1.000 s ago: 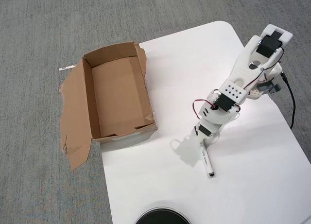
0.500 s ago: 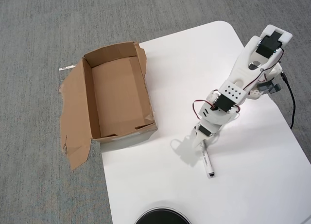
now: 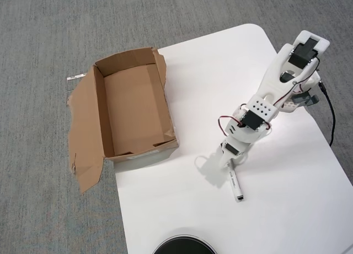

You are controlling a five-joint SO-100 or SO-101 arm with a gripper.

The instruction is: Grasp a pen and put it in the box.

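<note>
The pen [image 3: 234, 182] is a slim white marker lying on the white table [image 3: 287, 199], its small black end tip pointing to the lower right. Its upper end, with the cap, is hidden under my gripper [image 3: 216, 167]. The gripper points down over that end. One white finger [image 3: 203, 162] stands out to the left of the pen with a gap between them, so the jaws look open. The box [image 3: 135, 108] is brown corrugated cardboard with ragged torn flaps. It stands open and empty on the table's left edge, well left of the gripper.
My white arm [image 3: 270, 94] reaches in from the upper right, with a black cable [image 3: 331, 113] beside its base. A round black object [image 3: 185, 246] shows at the bottom edge. Grey carpet [image 3: 49, 39] surrounds the table; a torn box flap [image 3: 85, 138] overhangs it.
</note>
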